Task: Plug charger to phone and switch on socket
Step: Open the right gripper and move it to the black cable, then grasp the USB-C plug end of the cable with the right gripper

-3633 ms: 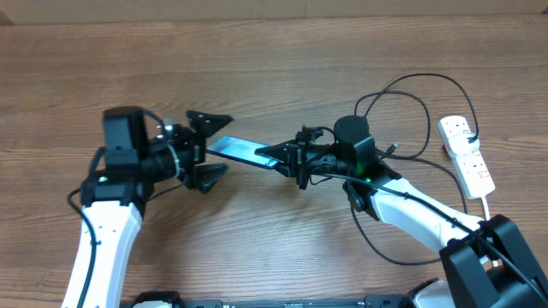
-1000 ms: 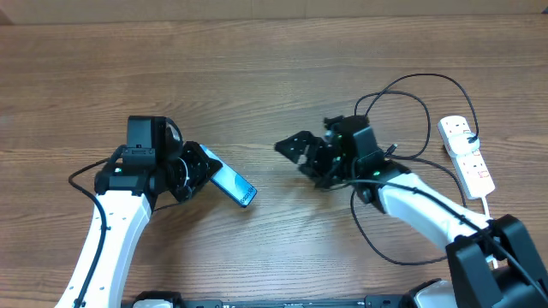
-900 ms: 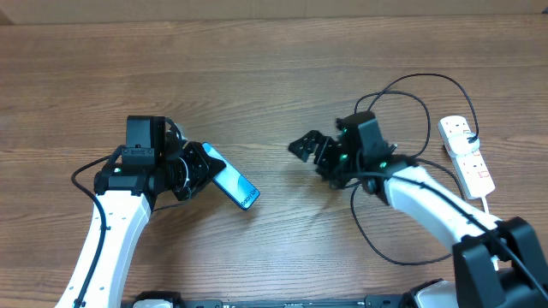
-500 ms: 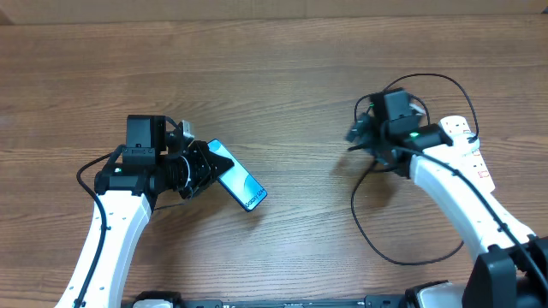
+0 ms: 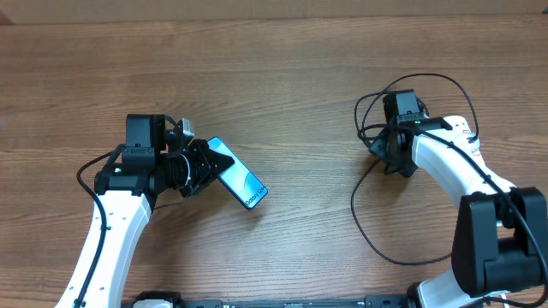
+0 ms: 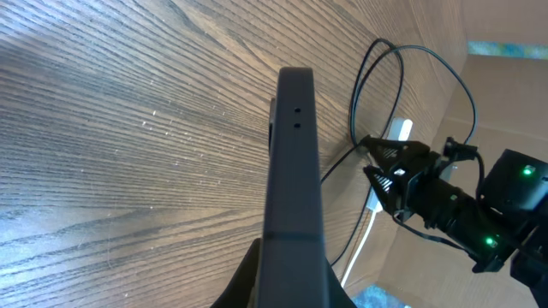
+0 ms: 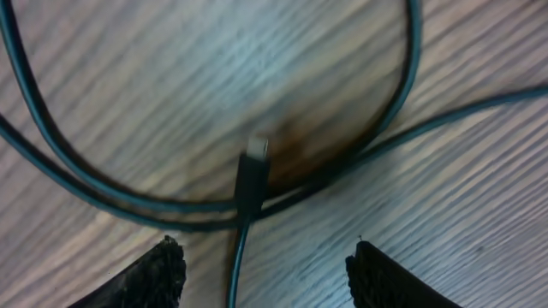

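Observation:
My left gripper (image 5: 208, 168) is shut on the phone (image 5: 241, 183), holding it by one end above the table, its teal screen turned up in the overhead view. In the left wrist view the phone (image 6: 294, 162) shows edge-on, its dark port end pointing away. The charger (image 5: 425, 79) lies in black loops at the right. Its small plug (image 7: 252, 175) rests on the wood just ahead of my right gripper (image 7: 270, 275), which is open with the cable running between its fingertips (image 7: 163, 272). The socket (image 6: 396, 131) is mostly hidden under my right arm in the overhead view.
The socket's thick white cord (image 6: 366, 233) trails toward the table's near edge. A cardboard wall (image 6: 505, 94) stands beyond the table. Bare wood lies between the two arms.
My right arm has swung from the table's middle out to the cable loops at the right, and its jaws have widened. My left gripper has taken hold of the phone and tilted it.

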Controlling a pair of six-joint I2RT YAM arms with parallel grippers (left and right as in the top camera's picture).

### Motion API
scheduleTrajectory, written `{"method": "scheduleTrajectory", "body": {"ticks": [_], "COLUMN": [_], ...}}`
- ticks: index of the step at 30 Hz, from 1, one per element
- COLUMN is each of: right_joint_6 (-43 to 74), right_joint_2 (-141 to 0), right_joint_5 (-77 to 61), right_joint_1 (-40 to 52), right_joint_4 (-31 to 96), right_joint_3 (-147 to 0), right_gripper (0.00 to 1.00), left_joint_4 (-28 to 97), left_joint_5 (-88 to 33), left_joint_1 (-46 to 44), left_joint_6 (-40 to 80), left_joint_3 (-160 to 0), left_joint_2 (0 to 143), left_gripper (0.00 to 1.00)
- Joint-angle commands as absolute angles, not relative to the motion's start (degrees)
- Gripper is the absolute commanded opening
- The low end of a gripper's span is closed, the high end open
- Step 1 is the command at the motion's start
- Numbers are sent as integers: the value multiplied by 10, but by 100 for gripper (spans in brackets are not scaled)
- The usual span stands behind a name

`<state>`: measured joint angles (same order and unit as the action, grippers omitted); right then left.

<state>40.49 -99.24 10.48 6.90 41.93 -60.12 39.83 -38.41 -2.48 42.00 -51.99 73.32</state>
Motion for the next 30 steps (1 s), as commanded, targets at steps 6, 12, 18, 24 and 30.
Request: {"method": "scheduleTrajectory", "body": {"ticks": [6, 12, 18, 24, 30], "right_joint_6": [400, 402, 402, 403, 402], "right_joint_2": [-992, -993, -993, -993, -993], "right_joint_5": [79, 78, 78, 72, 69], "right_joint_1": [70, 70, 70, 70, 70], "right_joint_4": [408, 352, 310, 306, 303], "right_joint_3": [-586, -543, -527, -527, -520], "right_gripper": [62, 62, 56, 43, 21], "left_joint_4": [385, 384, 323, 274, 182], "left_joint_5": [-406, -406, -460, -535, -661], "left_joint_1": [-23, -22, -19, -2, 8], "left_joint_6": [429, 455, 455, 455, 459], "left_joint_3": [-522, -522, -522, -522, -522], "left_joint_2": [735, 735, 750, 824, 920], "left_gripper": [4, 4, 4, 4, 4]}}
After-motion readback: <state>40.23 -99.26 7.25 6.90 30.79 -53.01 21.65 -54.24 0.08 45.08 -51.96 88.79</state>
